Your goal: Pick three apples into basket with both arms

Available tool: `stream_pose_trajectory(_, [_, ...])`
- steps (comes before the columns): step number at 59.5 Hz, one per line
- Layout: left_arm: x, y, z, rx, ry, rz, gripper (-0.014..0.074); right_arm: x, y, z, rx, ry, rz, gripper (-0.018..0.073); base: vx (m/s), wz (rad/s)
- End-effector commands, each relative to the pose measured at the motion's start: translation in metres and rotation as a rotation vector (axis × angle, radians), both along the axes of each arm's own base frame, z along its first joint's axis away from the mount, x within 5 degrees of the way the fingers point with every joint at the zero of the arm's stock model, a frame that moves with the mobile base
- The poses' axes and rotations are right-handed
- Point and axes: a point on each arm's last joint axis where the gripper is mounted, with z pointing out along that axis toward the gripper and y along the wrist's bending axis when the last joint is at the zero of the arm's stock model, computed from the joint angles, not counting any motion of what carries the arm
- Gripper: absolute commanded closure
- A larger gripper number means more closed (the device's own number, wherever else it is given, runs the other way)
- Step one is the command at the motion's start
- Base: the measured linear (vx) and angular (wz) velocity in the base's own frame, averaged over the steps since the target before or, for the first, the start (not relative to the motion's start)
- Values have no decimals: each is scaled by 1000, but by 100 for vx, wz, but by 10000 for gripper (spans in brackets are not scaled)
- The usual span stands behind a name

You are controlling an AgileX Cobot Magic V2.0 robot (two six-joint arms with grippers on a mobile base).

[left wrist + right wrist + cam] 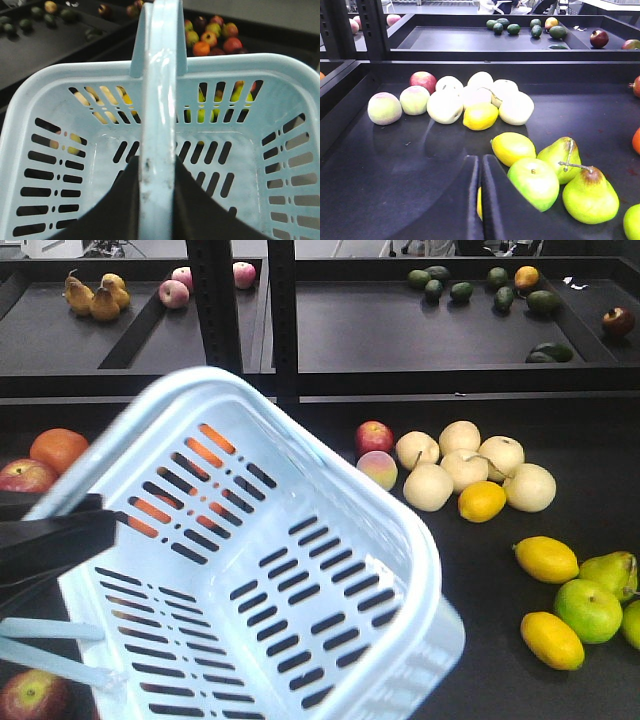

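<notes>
Hanging tilted above the dark shelf (590,510), the light blue basket (430,580) is being held up by its loop handle (160,100), which the left gripper (156,167) is clamping. The right gripper (480,159) is hovering pressed closed and empty beside a lemon (512,147). Three apples are lying outside the basket: one apple (374,437) beyond its right rim, a second apple (25,476) and a third apple (35,695) at its left.

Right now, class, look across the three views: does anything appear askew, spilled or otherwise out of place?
The basket looks askew: in the front view it hangs tilted and cornerwise, held by its handle, which the left pincer grips. It is empty. Nothing looks spilled or damaged.
</notes>
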Motion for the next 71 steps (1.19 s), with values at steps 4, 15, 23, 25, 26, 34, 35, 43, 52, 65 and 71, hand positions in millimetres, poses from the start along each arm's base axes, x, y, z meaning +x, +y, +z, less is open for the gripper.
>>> stream_pose_trajectory(4, [-9,15,5,-189,-123,110,604,1,0,3,-11,-70,6,551,0,0])
stream_pose_trajectory(15, [-10,16,-22,-159,-78,121,604,1,0,3,-11,-70,6,551,0,0])
stream_pose_trajectory(23, [-7,14,-41,-121,-25,118,602,1,0,3,-11,-70,6,551,0,0])
stream_pose_trajectory(25, [-7,13,-46,-112,-12,117,602,1,0,3,-11,-70,6,551,0,0])
stream_pose_trajectory(26, [-7,13,-47,-110,-9,117,602,1,0,3,-11,-70,6,551,0,0])
stream_pose_trajectory(34, [-7,13,-57,-92,17,117,602,1,0,3,-11,-70,6,551,0,0])
stream_pose_trajectory(35, [-7,13,-58,-91,19,117,602,1,0,3,-11,-70,6,551,0,0])
stream_pose_trajectory(43, [-6,13,-63,-84,29,119,602,1,0,3,-11,-70,6,551,0,0])
stream_pose_trajectory(52, [-6,13,-62,-84,29,119,602,1,0,3,-11,-70,6,551,0,0])
stream_pose_trajectory(65, [-6,13,-62,-84,29,119,602,1,0,3,-11,-70,6,551,0,0])
stream_pose_trajectory(71, [-6,13,-62,-84,29,119,602,1,0,3,-11,-70,6,551,0,0])
